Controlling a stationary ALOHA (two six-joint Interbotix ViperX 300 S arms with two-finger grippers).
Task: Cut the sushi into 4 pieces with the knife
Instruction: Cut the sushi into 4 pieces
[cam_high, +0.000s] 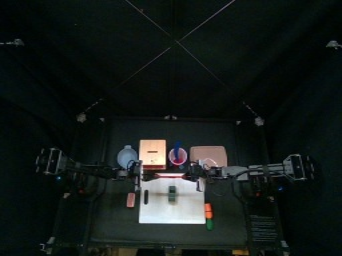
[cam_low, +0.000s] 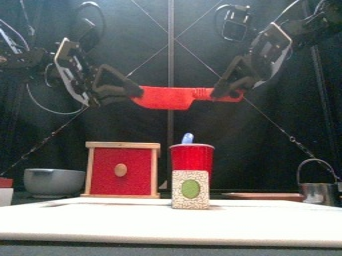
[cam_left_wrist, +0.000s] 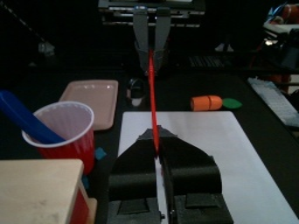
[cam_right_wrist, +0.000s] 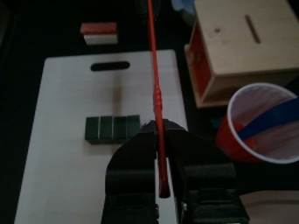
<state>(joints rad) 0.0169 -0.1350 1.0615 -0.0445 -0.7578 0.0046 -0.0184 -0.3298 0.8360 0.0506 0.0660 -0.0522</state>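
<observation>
Lying near the middle of the white cutting board: sushi roll, blocks joined, probably light and prone to skidding; wanting steadying at one end. Hanging above: thin, stiff-looking red toy knife, being clamped endwise by left gripper and right gripper. Showing the roll in right wrist view and front.

- Pale wooden box with a red drawer front, at the worktop's back.
- Blue-grey round bowl, just left of the box.
- Red plastic cup holding a blue toy knife, right of the box.
- Flat pink tray, near the cup.
- Small orange toy food, on the worktop.
</observation>
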